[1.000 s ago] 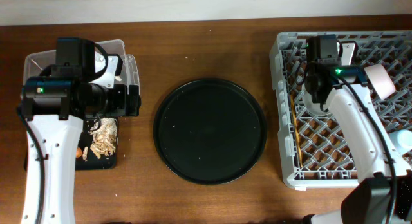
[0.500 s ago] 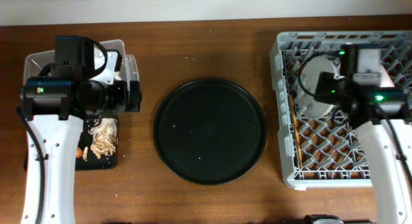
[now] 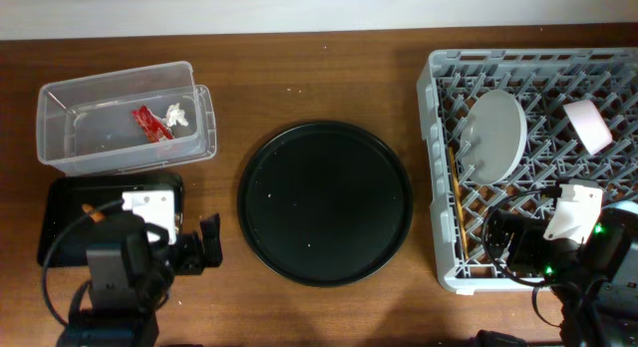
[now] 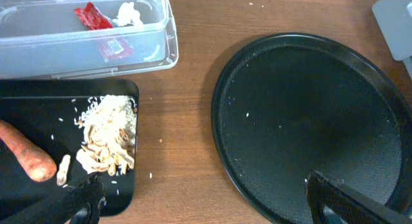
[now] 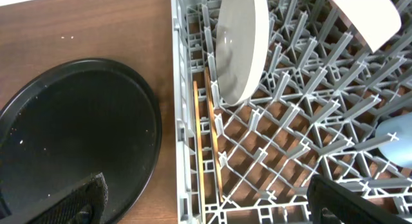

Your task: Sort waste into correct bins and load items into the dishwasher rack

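- Now, wrapper (image 3: 150,122) and tissue (image 3: 179,114) lie in the tub (image 3: 60,153); carrot (image 4: 26,158) and scraps (image 4: 106,134) on the rectangular tray (image 4: 26,95)
- Plate (image 3: 493,136) upright in the rack (image 3: 439,168); bowl (image 3: 588,126), cup (image 5: 396,140), chopsticks (image 5: 198,147) there too
- Left gripper (image 4: 203,201) and right gripper (image 5: 212,201): jaws wide, empty

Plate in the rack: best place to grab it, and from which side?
Grip the plate on its free upper rim, coming down from above, one finger on each face. It stands on edge, leaning, lower rim set among the pegs of the rack, so only the top looks clear. The chopsticks lie close beside its base.
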`<action>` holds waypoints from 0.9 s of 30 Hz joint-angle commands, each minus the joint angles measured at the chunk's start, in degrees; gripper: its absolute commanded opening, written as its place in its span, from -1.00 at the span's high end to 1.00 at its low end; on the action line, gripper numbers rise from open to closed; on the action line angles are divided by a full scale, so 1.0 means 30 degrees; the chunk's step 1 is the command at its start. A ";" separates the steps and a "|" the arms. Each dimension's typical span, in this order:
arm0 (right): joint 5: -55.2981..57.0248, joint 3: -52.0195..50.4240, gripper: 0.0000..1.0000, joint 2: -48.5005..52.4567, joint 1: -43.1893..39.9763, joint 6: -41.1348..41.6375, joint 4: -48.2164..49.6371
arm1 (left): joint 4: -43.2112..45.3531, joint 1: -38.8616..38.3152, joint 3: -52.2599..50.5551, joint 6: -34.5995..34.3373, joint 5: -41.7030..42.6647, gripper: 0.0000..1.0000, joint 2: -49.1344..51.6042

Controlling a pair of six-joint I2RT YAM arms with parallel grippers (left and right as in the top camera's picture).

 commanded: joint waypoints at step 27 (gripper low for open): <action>0.1727 -2.0101 -0.97 -1.3034 0.6892 -0.3606 1.9999 | -0.1887 0.0066 -0.0350 -0.0211 0.0408 -0.98 -0.0714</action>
